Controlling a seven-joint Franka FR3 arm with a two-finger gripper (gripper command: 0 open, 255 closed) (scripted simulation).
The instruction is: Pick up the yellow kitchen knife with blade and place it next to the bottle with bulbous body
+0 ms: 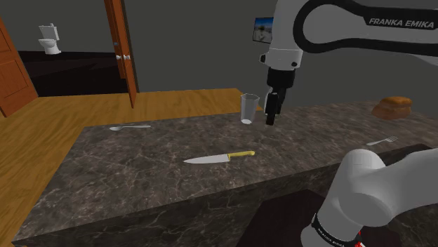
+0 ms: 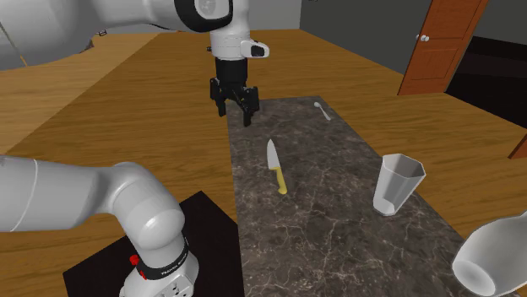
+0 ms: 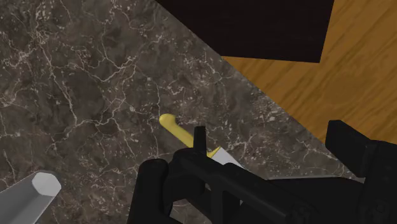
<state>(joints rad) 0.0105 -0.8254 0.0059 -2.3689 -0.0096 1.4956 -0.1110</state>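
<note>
The fingers [image 2: 247,112] stand apart — empty — clear of the knife [image 2: 276,165].

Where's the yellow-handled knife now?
The knife lies flat on the marble counter, centre of the shoulder view, in front of the clear glass, right of the spoon.

The counter [image 1: 140,175] is dark brown stone, marble-like, with fine pale veins and a dull sheen. The knife [image 1: 219,158] has a smooth yellow handle, plastic by the look, and a pale grey blade like bare metal. Wood comes in 2 tones: the floor [image 1: 63,126] orange-brown with faint grain, the door [image 1: 121,42] redder. The tumbler [image 1: 248,109] is greyish see-through glass. The arm [image 1: 337,28] wears a smooth white shell with soft highlights; the gripper [image 1: 271,119] is matt black. The bottle [image 2: 494,257] looks smooth and white.
</note>
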